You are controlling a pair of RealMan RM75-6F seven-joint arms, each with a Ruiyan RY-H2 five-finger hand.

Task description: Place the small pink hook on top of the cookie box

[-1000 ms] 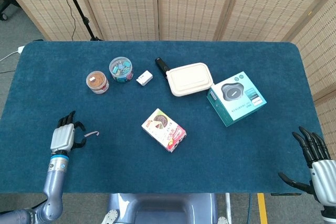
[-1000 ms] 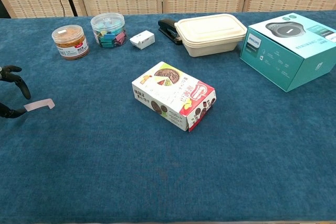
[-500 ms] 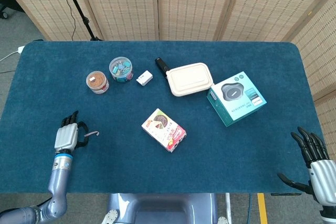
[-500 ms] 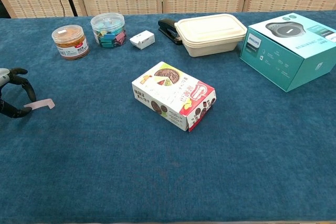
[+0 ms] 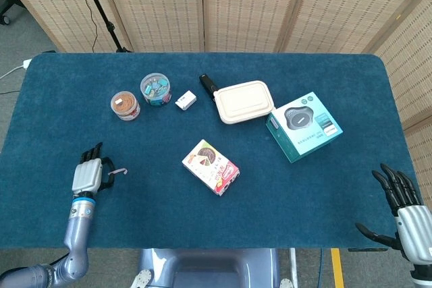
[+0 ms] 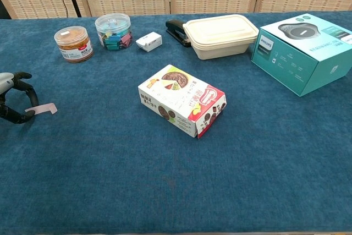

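The small pink hook (image 5: 119,171) (image 6: 45,109) lies flat on the blue cloth at the table's front left. My left hand (image 5: 88,175) (image 6: 13,98) sits just left of it, fingers curved apart around the hook's left end; the lower fingertip touches that end, and the hook still rests on the cloth. The cookie box (image 5: 210,166) (image 6: 182,100), white with red and chocolate pictures, lies on its side mid-table, well to the right of the hook. My right hand (image 5: 403,208) hovers off the front right corner, fingers spread and empty.
At the back stand an orange-lidded jar (image 5: 125,105), a clear tub of clips (image 5: 156,89), a small white box (image 5: 185,101), a black stapler (image 5: 206,85) and a beige lunch box (image 5: 244,101). A teal Philips box (image 5: 303,126) sits at right.
My left hand has edged slightly right, beside the hook, and its fingers now cover the hook's left end. The hook has stayed put. The right hand has barely drifted.
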